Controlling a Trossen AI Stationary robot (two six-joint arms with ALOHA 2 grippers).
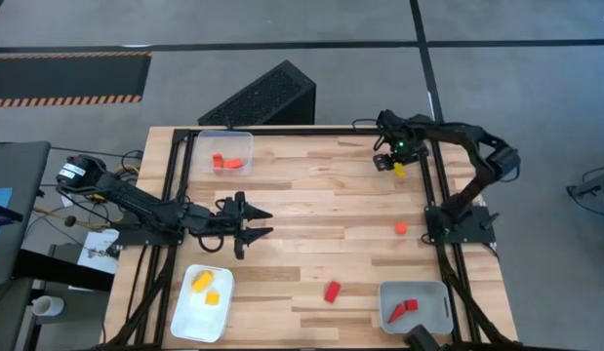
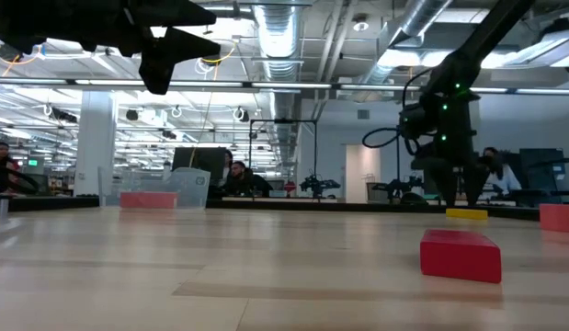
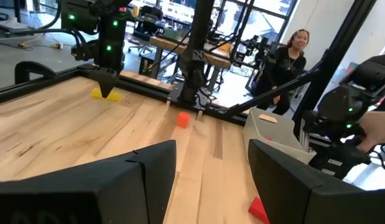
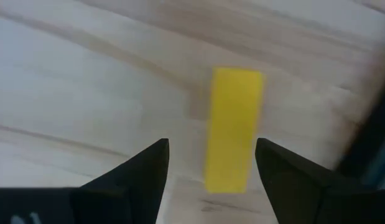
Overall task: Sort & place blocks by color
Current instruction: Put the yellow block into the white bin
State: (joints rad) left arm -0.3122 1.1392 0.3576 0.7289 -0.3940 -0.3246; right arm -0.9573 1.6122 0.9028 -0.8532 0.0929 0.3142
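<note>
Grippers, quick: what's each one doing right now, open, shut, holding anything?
Left gripper: open, empty, raised above mid-table.
Right gripper: open, holding nothing, fingers straddling the yellow bar near the table's far right edge.

No text, label, brand, number or sign can be read anywhere in these views, neither on the table nor in the room behind it.

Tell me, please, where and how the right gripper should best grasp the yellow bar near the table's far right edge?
Grip the yellow bar across its narrow width, on the two long sides, coming straight down. It lies flat, lengthwise between the open right gripper fingers already above it.
</note>
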